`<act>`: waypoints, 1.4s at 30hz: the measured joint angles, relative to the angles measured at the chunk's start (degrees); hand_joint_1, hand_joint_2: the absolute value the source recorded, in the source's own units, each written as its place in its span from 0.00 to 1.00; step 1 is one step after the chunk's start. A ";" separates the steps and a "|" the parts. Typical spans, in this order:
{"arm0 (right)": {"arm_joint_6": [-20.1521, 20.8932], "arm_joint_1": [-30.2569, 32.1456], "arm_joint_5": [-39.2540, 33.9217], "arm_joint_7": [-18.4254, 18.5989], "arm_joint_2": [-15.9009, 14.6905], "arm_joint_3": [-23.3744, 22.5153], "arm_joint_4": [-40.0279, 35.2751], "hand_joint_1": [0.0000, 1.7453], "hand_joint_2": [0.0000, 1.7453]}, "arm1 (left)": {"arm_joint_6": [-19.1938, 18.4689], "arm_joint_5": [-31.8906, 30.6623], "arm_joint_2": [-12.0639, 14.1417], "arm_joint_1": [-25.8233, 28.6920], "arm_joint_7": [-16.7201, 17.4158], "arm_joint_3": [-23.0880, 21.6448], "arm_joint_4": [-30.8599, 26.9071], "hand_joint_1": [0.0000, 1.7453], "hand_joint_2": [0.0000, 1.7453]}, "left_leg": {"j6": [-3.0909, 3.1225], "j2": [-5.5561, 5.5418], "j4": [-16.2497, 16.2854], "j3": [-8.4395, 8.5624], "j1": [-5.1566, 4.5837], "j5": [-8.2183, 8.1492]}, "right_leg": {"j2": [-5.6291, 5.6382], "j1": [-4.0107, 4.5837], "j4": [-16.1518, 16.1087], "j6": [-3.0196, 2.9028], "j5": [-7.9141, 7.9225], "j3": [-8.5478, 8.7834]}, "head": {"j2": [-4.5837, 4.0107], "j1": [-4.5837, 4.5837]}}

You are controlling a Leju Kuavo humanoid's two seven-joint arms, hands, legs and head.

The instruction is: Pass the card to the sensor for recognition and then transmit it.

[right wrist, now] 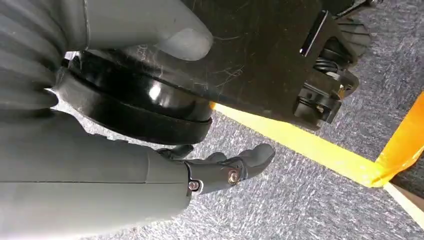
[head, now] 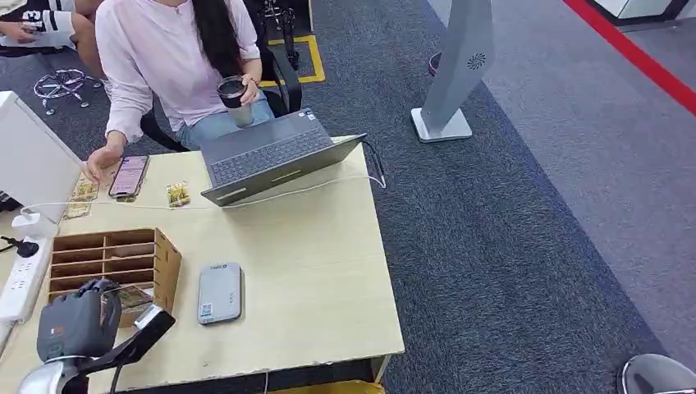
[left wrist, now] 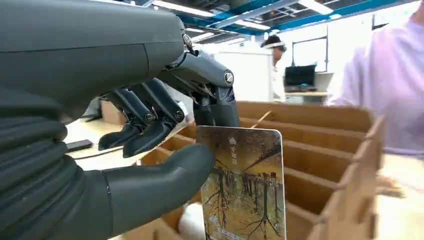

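We hold the card (left wrist: 244, 185) in our left hand (left wrist: 150, 150), pinched between the thumb and the darker fingers (left wrist: 220, 107), upright just above the wooden slotted card rack (head: 115, 261). In the head view that hand (head: 82, 324) sits at the near left corner of the tabletop (head: 312, 271), touching or just over the rack's front edge. We judge the pickup as done or nearly done: the card's lower edge runs out of the wrist picture, so we cannot tell whether it has fully cleared its slot.

What is left is most of the task. The card must go to the sensor, which we take to be the flat grey reader (head: 220, 292) lying just beside the rack, and after recognition it must be handed on, probably to the seated person (head: 176, 57) across the tabletop.

Our right hand (right wrist: 220, 167) hangs beside the body over the carpet, fingers loosely apart and holding nothing.

The tabletop is light wood. An open laptop (head: 275, 156) stands at the far side with a white cable trailing from it, a phone (head: 129, 175) lies under the person's hand, and a white power strip (head: 20, 283) sits at the left edge. The floor is dark grey carpet (head: 509, 246) with a red line (head: 632, 53) and a grey kiosk stand (head: 455, 74) beyond.
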 joint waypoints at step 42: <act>1.83 -1.40 2.78 1.57 0.00 6.58 0.00 0.00 1.00 | 19.61 -5.25 5.72 -42.45 2.87 -1.18 43.47 1.00 1.00 | 0.02 -0.05 0.05 -0.09 0.01 0.20 | 0.00 0.01 0.05 -0.07 0.14 -0.04 | 0.00 0.04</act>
